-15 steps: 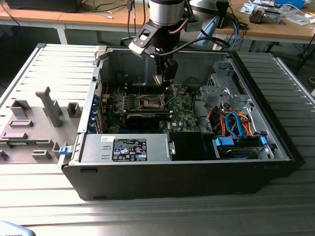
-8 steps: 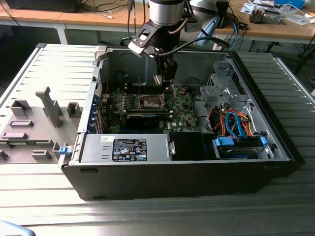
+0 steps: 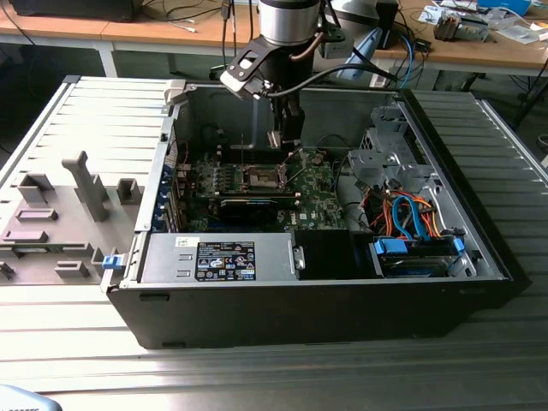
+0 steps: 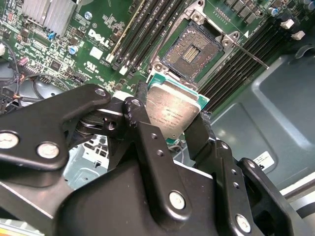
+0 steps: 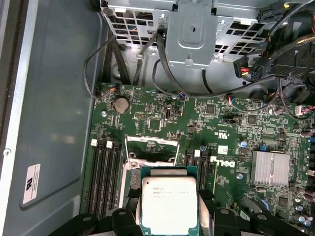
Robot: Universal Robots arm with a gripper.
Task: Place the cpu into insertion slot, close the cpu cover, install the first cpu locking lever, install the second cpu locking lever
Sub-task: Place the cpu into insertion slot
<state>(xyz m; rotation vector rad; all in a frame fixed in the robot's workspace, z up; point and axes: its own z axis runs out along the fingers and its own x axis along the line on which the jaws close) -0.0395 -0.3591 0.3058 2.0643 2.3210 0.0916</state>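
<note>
My gripper (image 3: 287, 141) hangs inside the open computer case, over the green motherboard (image 3: 321, 201). It is shut on the cpu (image 4: 173, 112), a flat square chip with a dull silver top, with a black finger on each of two opposite edges. The insertion slot (image 4: 191, 50) lies open just beyond the chip, dark pins showing inside a silvery rim. In the first wrist view the cpu (image 5: 170, 204) covers part of the slot (image 5: 134, 167). The cpu cover (image 5: 150, 141), a thin silvery frame, appears raised at the slot's edge. A thin locking lever (image 4: 248, 51) sticks out beside the slot.
Long black memory slots (image 4: 142, 34) flank the socket on both sides. A finned heat sink (image 5: 269, 168), a metal drive cage (image 5: 192, 29) and loose cables (image 5: 123, 64) are nearby. A long black card (image 3: 257, 205) and the power supply (image 3: 218, 259) sit nearer the case front.
</note>
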